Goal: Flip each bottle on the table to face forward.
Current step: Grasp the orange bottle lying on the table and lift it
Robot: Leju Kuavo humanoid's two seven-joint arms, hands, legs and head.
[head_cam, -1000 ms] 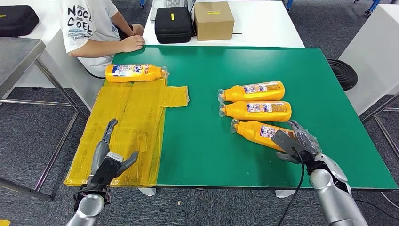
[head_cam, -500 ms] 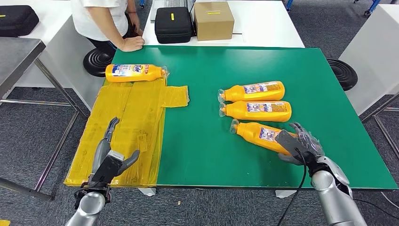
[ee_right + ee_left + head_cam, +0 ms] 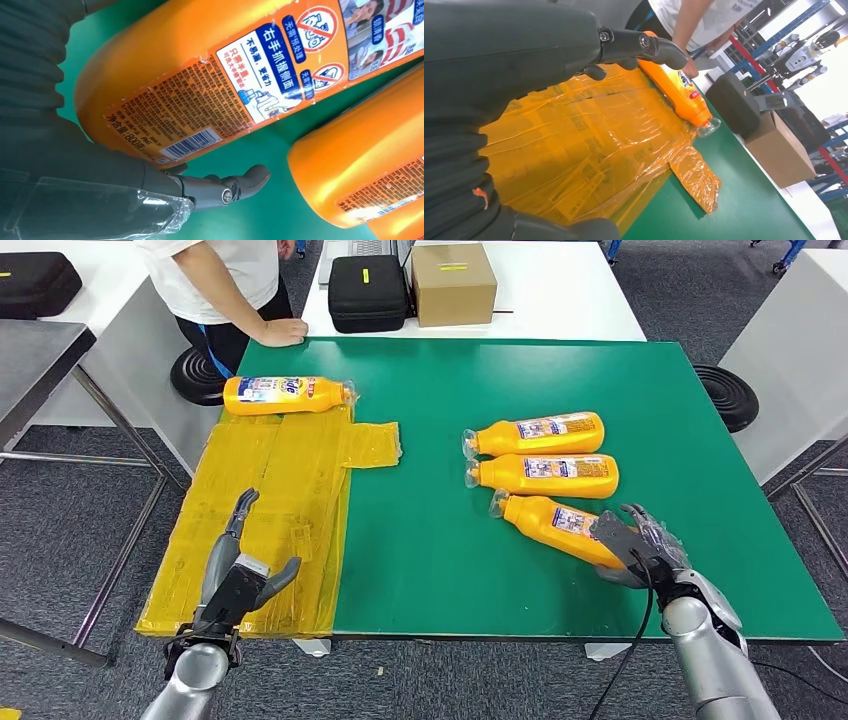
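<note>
Now the right hand is open beside the nearest bottle's base, lower right; the left hand, fingers spread, hovers lower left over yellow film.

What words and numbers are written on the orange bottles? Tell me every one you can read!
"右手抓握侧面" on the blue label of the nearest bottle, at the right hand.
"800" by the barcode on that bottle.
"Tide", likely, on the far bottle on the yellow sheet; partly blurred.
Fine print on all bottles: too small to read.
</note>
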